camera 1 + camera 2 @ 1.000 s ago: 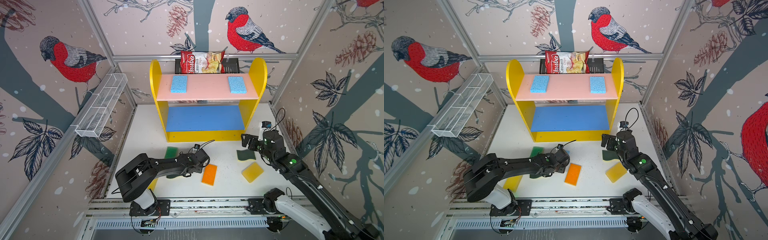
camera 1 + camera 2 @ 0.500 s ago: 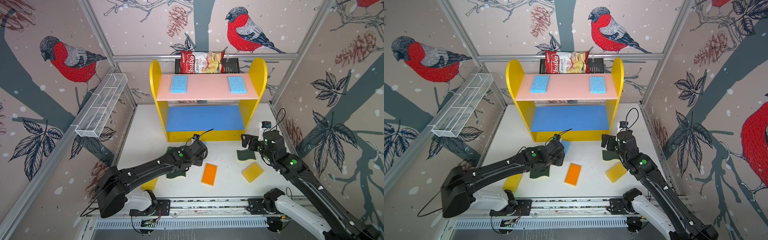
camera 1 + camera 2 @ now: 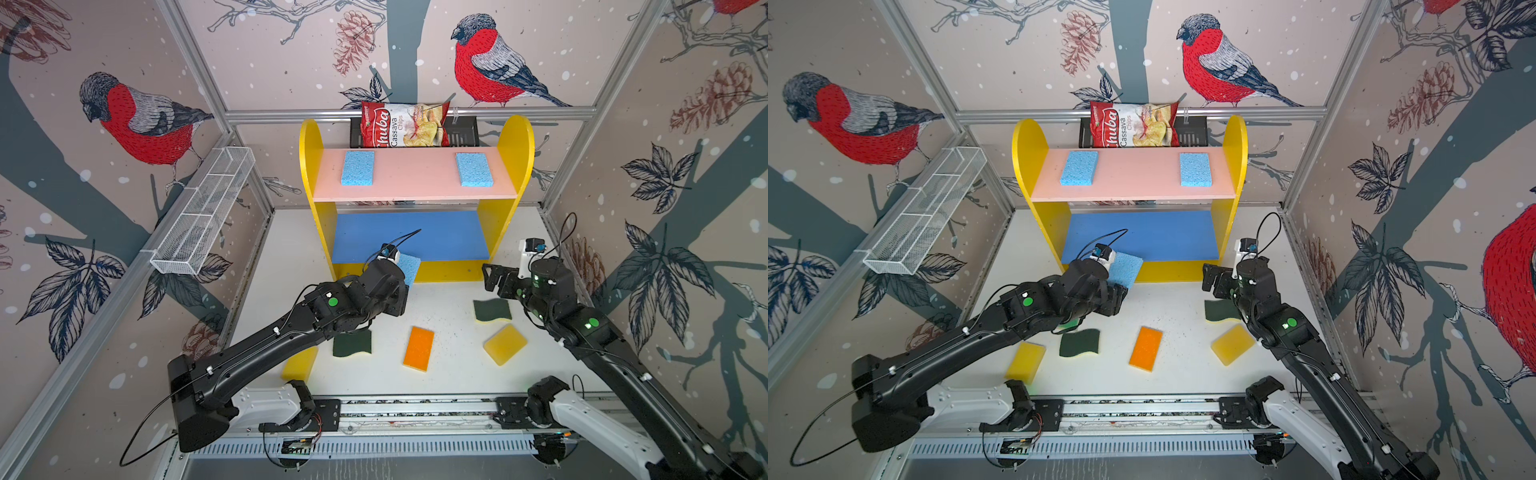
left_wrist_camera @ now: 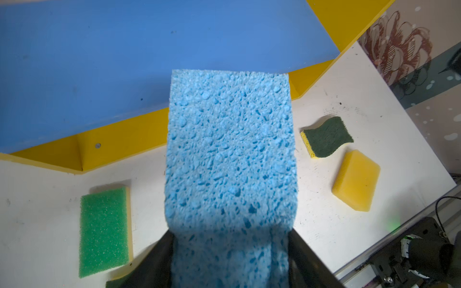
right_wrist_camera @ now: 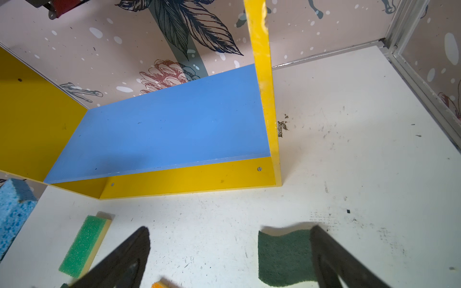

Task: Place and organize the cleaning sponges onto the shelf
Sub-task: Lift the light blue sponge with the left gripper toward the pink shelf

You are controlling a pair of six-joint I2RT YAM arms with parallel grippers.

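White tabletop [image 3: 453,374] inside a bird-papered enclosure, read from the front rail toward the back wall. Nearest lie four loose sponges: a yellow sponge [image 3: 1025,360] partly under the left arm, a wavy dark-green sponge [image 3: 352,343], an orange sponge [image 3: 418,348] and a second yellow sponge [image 3: 505,344]. A second wavy sponge [image 3: 492,310] rests just beyond, beside the right arm, and a green-topped sponge [image 4: 104,232] lies below the left arm, near the shelf's base. Left gripper [image 4: 230,251]: fingers clamped on one end of a held blue sponge [image 4: 230,154], which is off the table with its free end pointing at the front edge of the blue board [image 3: 436,232]; it is not yet on the shelf. Right gripper [image 5: 229,251]: fingers spread wide and empty, hovering by the second wavy sponge. Farther back stands the shelf [image 3: 516,141]. Its pink board [image 3: 415,185] carries a left blue sponge [image 3: 357,167] and a right blue sponge [image 3: 473,169], well apart, with a chips bag [image 3: 403,124] behind. Likely faults from here: the soft, end-held sponge may droop and catch the blue board's edge or the yellow base, buckling or twisting out of the grip. A release made too soon would drop it on the table in front. A low left arm could also drag the sponges beneath it.
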